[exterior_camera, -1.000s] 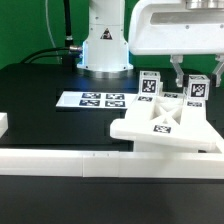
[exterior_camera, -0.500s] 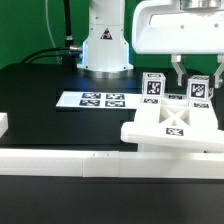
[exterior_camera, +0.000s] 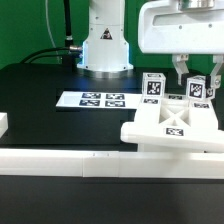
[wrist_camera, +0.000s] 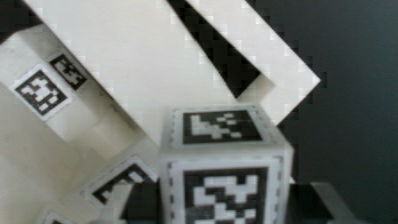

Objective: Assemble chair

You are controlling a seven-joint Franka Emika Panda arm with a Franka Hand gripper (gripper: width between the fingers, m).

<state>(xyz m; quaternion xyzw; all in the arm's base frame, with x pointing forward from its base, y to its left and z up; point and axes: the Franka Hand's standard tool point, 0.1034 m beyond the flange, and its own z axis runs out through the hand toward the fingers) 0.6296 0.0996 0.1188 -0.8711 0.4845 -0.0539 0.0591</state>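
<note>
Gripper (exterior_camera: 188,71) fingers hang straight down at the exterior view's right, astride the right-hand one of two cube-ended legs (exterior_camera: 152,87) of the chair. The fingers clasp the cube of that leg.

Both cubes carry black-and-white square tags. In front of them lies the chair's flat slab (exterior_camera: 172,127), with several tags on its top, its front edge just beside the long white rail (exterior_camera: 70,161) that runs across the front of the black desk (exterior_camera: 40,105).

Toward the middle of the desk, its right end close to the chair parts, the marker board (exterior_camera: 92,100) lies flat with several tags.

No brand name or readable writing shows. The wrist view gives a close tagged cube (wrist_camera: 222,150) and angled white panels.
</note>
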